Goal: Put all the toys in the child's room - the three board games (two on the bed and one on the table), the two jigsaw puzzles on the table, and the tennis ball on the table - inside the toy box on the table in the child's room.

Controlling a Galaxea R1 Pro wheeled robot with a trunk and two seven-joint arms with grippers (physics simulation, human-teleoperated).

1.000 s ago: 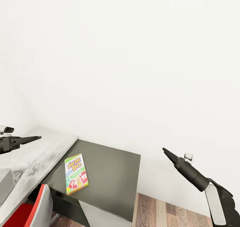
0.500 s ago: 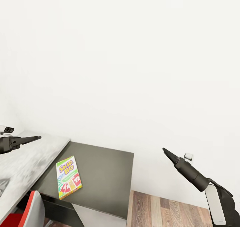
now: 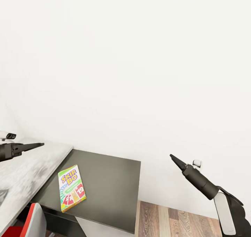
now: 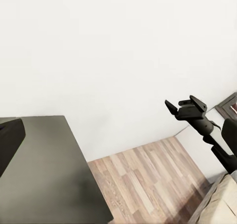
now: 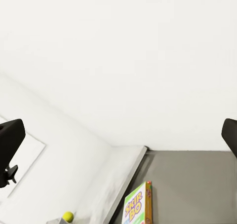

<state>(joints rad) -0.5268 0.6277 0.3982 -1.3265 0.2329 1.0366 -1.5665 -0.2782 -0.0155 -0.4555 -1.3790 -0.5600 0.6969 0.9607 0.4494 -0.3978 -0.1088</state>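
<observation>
A Skip-Bo board game (image 3: 71, 188) lies flat on the dark grey table (image 3: 108, 181), near its left end; its box (image 5: 136, 209) also shows in the right wrist view. A yellow tennis ball (image 5: 67, 216) sits on the pale desk (image 5: 116, 184) further along. My left gripper (image 3: 39, 145) hovers over the pale desk, up and left of the game, open and empty. My right gripper (image 3: 173, 157) hangs in the air beyond the table's right end, open with its fingers (image 4: 196, 102) spread and nothing between them. The toy box, the puzzles and the other games are out of view.
A pale marbled desk (image 3: 24, 170) joins the dark table at the left, with a red chair (image 3: 33, 219) in front of it. A white wall stands close behind both. Wooden floor (image 3: 174, 219) lies right of the table, and the small white thing near my right gripper is part of my arm.
The whole head view has swung to the right, so the table and the game sit further left in the picture than a second ago. Both arms hold the same pose.
</observation>
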